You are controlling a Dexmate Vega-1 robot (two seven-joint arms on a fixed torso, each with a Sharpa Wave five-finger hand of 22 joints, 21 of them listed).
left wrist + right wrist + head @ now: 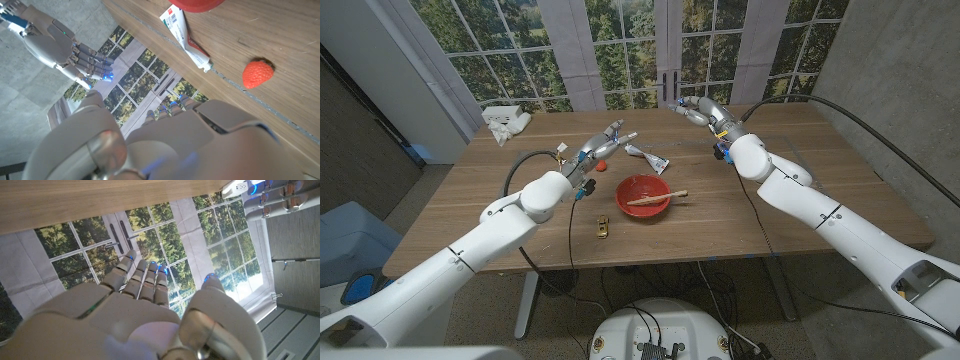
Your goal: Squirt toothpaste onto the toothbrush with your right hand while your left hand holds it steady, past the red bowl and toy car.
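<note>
The toothpaste tube (648,157), white with red and green print, lies on the table beyond the red bowl (630,186); it also shows in the left wrist view (187,37). A pale wooden-handled toothbrush (657,198) lies across the bowl, one end sticking out over the rim to the right. My left hand (605,140) hovers above the table left of the tube, fingers stretched out and holding nothing. My right hand (695,108) hangs in the air beyond the tube, fingers extended and apart from the thumb, also holding nothing. Each wrist view shows the other hand: right hand (65,47), left hand (270,195).
A small yellow toy car (603,227) sits near the table's front edge, left of the bowl. A red strawberry (603,165) (258,73) lies under my left hand. A crumpled white cloth (507,122) sits at the far left corner. Windows stand behind the table.
</note>
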